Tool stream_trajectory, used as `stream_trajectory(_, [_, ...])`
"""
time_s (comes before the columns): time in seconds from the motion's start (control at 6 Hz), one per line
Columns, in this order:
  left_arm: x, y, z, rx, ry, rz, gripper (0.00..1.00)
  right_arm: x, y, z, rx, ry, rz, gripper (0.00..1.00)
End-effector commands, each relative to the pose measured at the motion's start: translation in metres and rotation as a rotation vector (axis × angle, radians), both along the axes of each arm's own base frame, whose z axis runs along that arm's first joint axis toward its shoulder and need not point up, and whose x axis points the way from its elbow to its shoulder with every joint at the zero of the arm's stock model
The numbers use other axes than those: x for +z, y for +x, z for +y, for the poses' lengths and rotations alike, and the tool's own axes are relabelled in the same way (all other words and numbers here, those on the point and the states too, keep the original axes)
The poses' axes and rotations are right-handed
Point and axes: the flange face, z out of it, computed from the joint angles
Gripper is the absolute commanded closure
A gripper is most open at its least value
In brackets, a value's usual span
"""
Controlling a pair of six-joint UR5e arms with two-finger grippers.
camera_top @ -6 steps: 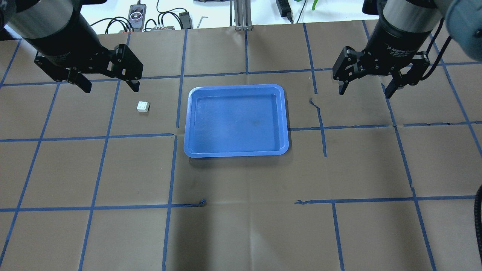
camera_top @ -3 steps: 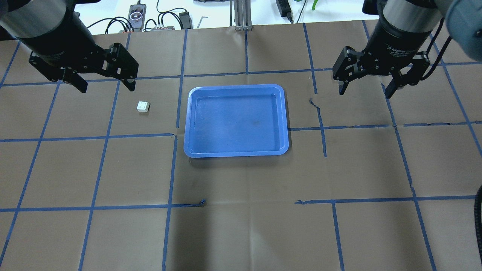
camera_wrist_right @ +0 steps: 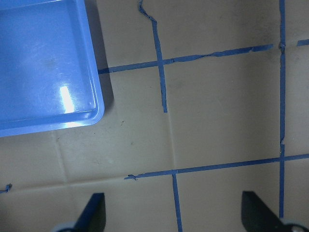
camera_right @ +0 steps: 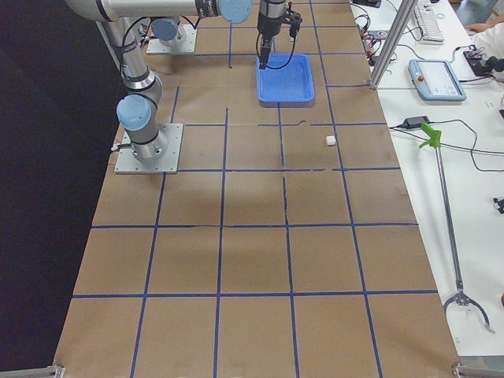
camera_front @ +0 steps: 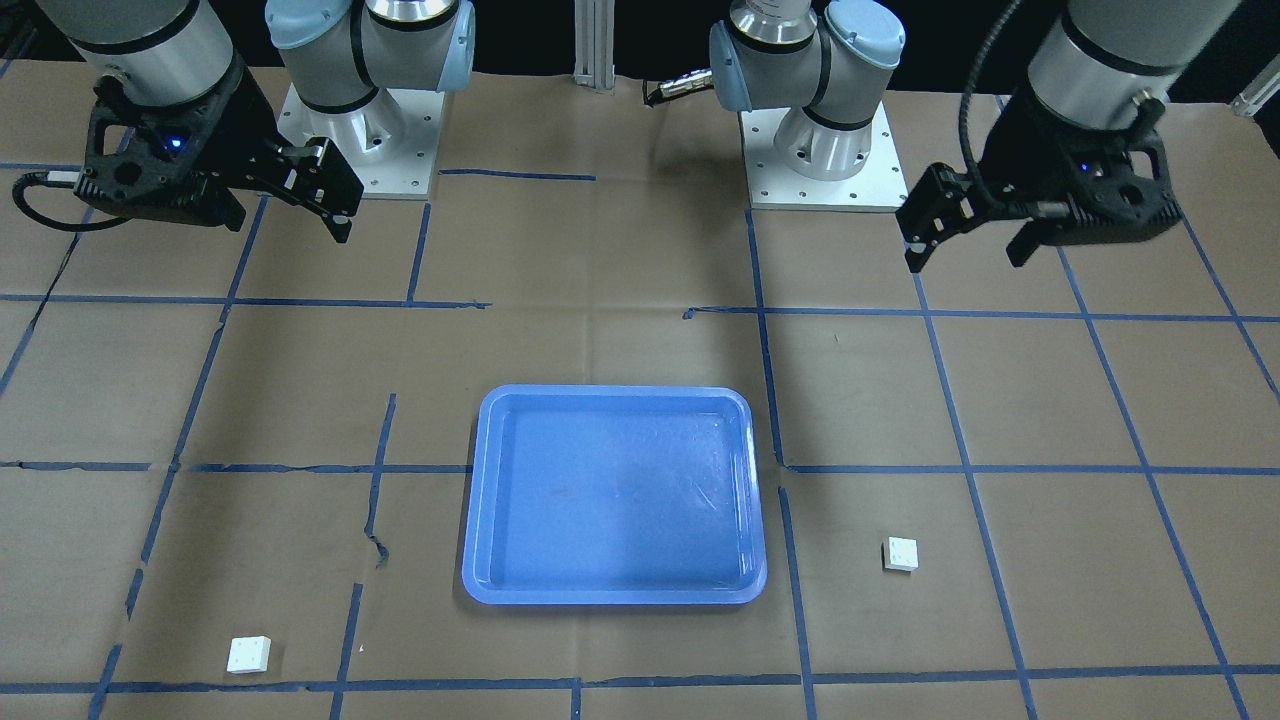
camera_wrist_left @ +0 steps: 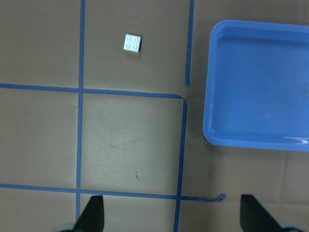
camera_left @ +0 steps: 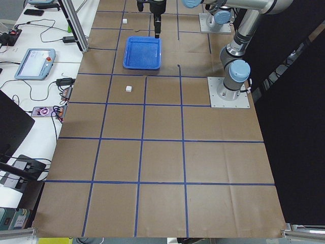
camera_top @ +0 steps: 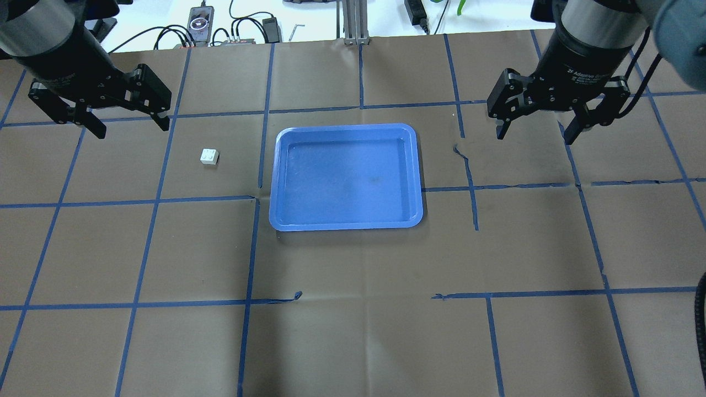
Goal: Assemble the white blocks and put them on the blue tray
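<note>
Left end effector (camera_top: 133,130) and right end effector (camera_top: 533,138) agape, glossy round-cornered blue tray (camera_top: 345,127) between

- White lettering is showing on the black body of the right gripper (camera_top: 534,137), reading "2F Adaptive" before it is curving out of sight.
- The left gripper (camera_top: 133,131) is carrying faint white print too, but it is too small to read.

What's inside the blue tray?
Nothing. The tray shows only its bare blue floor. Both blocks lie outside it, one on each side. Whatever is under the tray is hidden.
</note>
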Motion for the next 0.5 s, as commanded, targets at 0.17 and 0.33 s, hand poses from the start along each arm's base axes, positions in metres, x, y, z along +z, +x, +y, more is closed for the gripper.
stream_trajectory(0.17, [-0.121,0.045,-0.087,-0.117,0.014,0.004,0.00,0.000,0.000,0.000,0.000,0.000,0.000,0.00])
stream_trajectory(0.33, [-0.168,0.049,-0.108,-0.117,0.008,0.004,0.00,-0.001,0.000,0.000,0.003,0.003,0.001,0.00])
